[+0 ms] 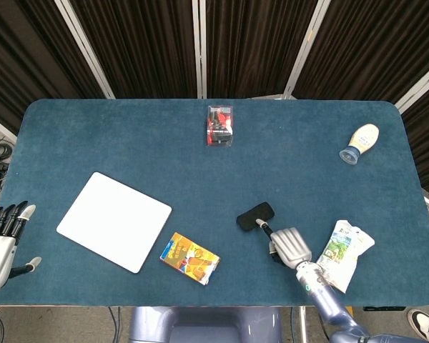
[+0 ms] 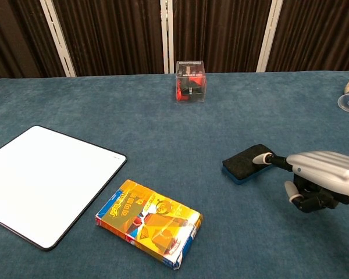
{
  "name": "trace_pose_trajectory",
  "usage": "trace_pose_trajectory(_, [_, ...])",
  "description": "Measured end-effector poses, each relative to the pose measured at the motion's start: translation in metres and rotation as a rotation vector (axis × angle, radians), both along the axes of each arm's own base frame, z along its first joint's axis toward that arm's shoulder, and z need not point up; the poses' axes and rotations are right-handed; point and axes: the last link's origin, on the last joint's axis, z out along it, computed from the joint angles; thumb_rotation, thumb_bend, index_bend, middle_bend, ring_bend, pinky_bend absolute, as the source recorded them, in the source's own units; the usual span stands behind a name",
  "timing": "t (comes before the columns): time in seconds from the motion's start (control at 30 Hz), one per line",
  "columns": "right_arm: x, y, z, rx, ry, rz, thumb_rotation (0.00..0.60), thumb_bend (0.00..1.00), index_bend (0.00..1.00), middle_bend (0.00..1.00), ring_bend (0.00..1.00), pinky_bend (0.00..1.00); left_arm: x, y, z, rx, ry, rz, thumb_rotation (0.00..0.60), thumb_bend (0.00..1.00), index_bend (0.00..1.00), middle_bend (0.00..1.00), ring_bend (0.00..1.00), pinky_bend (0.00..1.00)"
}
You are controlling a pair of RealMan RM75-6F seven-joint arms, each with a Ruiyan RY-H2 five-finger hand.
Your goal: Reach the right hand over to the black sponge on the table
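Right hand [image 2: 317,180] beside black sponge [image 2: 247,163]: one fingertip over it, other fingers curled, holding nothing.

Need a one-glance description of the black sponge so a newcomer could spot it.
On the blue table, look right of centre in the near half, just ahead of the right hand, whose extended finger lies over it. The black sponge is a small dark rounded block with a blue underside, unlike the colourful box to its left.
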Motion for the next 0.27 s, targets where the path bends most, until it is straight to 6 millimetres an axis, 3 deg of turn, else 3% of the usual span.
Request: trace_pose_trajectory(0.27, [0.0001,0.0009,-0.0017,0.003,0.003,-0.002,0.6,0.78,0.01,1.0,1.0,0.85,0.0001,-0.0001,0.0001,-0.001,-0.001,-0.001,0.6,0.06,0.0,0.0,0.0,0.0])
